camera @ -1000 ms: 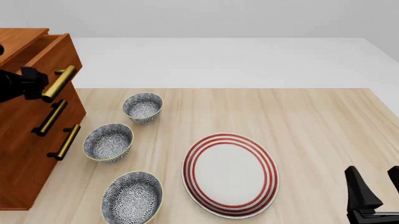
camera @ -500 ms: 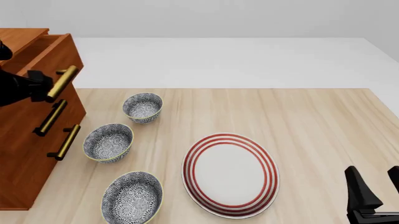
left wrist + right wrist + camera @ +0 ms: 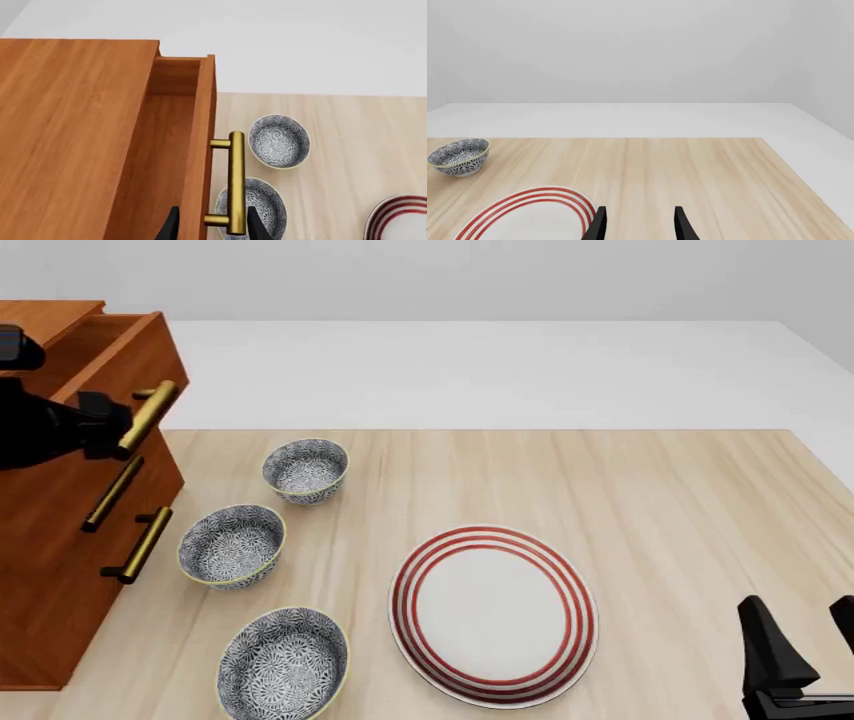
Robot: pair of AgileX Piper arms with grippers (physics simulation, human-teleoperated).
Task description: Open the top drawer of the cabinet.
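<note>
Left claw (image 3: 118, 420) astride top drawer (image 3: 114, 355) handle

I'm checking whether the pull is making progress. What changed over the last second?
The top drawer has slid a little further out of the cabinet, toward the bowls, drawn by the left gripper hooked open around its brass handle. The two lower drawers, the three bowls, the striped plate and the right gripper stayed put.

I see three patterned bowls (image 3: 306, 469) (image 3: 232, 544) (image 3: 282, 663) crowding the table just in front of the cabinet (image 3: 54, 570); striped plate (image 3: 493, 615) fills the middle; far and right tabletop (image 3: 694, 500) lies open.
</note>
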